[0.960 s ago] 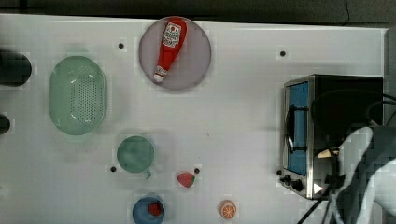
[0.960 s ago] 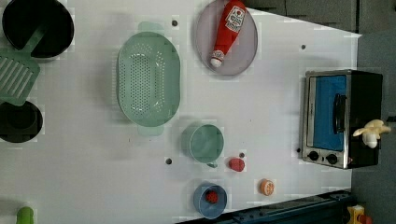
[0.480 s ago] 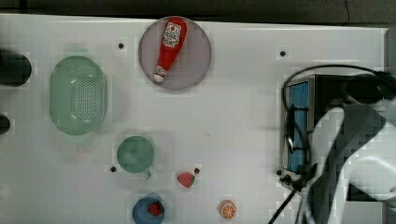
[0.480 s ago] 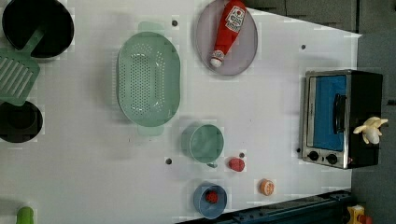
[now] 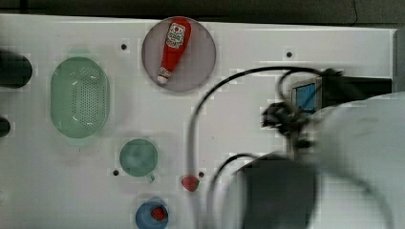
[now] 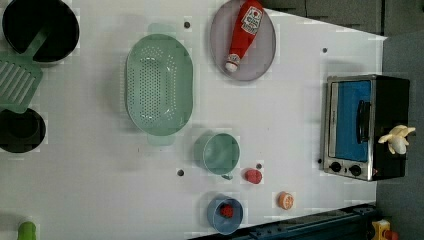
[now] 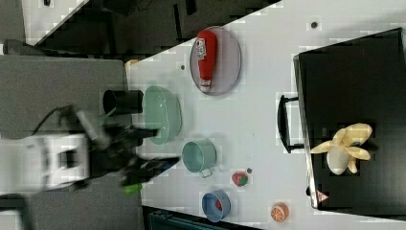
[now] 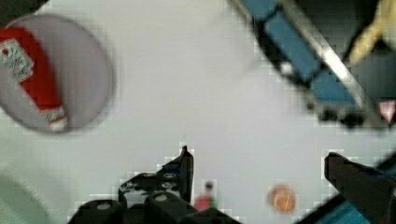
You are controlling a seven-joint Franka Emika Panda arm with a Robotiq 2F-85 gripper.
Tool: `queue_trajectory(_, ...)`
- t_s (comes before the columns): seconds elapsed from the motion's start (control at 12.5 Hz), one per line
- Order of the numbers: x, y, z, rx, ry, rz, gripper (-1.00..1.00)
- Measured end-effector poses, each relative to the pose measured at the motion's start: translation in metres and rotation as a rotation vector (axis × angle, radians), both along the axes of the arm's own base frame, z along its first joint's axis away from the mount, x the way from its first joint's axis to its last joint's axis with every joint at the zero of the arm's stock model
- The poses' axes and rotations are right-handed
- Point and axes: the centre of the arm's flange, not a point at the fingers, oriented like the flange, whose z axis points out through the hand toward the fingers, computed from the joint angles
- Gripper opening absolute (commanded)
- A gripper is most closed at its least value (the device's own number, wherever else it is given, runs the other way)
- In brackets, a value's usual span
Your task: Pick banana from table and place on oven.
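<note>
Oven (image 6: pixel 367 127) bears the banana (image 6: pixel 397 140) on its black top, released; placement looks complete. The arm has swung away from the oven since a moment ago, gripper (image 8: pixel 261 179) fingers spread wide, empty. Left of the oven: grey plate (image 6: pixel 243 42) holding ketchup bottle (image 6: pixel 243 27); empty green colander (image 6: pixel 159 85).

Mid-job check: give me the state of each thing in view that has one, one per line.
banana: resting on the oven top, released
oven: door shut
gripper: open, empty
ketchup bottle: lying on the plate
blue bowl: holds a red piece
green cup: empty
</note>
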Motion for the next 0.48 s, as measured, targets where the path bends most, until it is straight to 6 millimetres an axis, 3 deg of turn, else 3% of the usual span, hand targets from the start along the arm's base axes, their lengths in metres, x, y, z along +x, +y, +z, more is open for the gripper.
queue_trajectory(0.24,-0.005,0.088,0.035,-0.027,-0.036,-0.037,1.0)
queue_trajectory(0.48,-0.013,0.149,0.041,-0.052,-0.023,-0.026,1.0)
